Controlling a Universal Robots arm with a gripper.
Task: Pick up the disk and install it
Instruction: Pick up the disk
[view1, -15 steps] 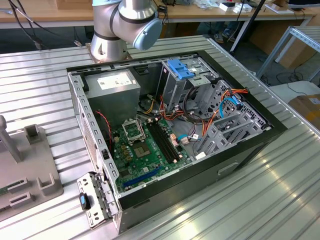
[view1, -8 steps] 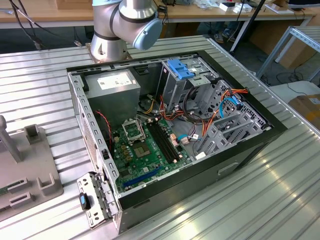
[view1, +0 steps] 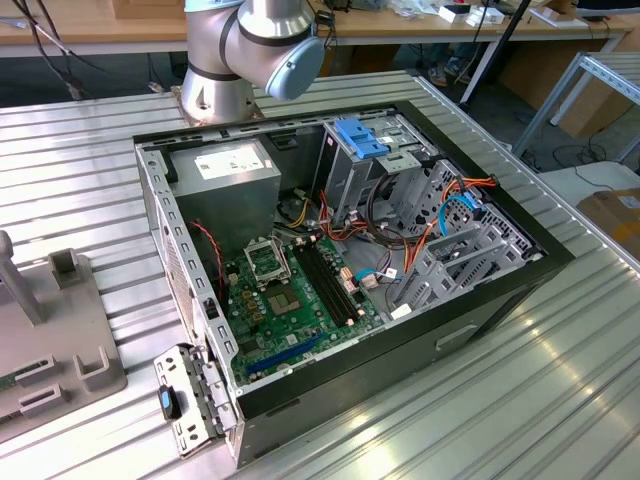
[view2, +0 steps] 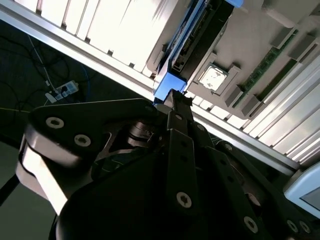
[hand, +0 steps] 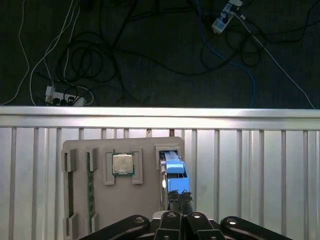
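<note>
Edge-up disk (hand: 175, 175) sits in a slot of the grey fixture tray (hand: 145, 200) on the desk (hand: 250, 170), long axis running straight ahead of the gripper (hand: 181, 196). The gripper is at its near end; can't tell if clamped.

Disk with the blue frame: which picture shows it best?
First wrist view: the disk stands clear, on edge in the grey holder tray. The second wrist view shows its blue end close up, slanted.
</note>
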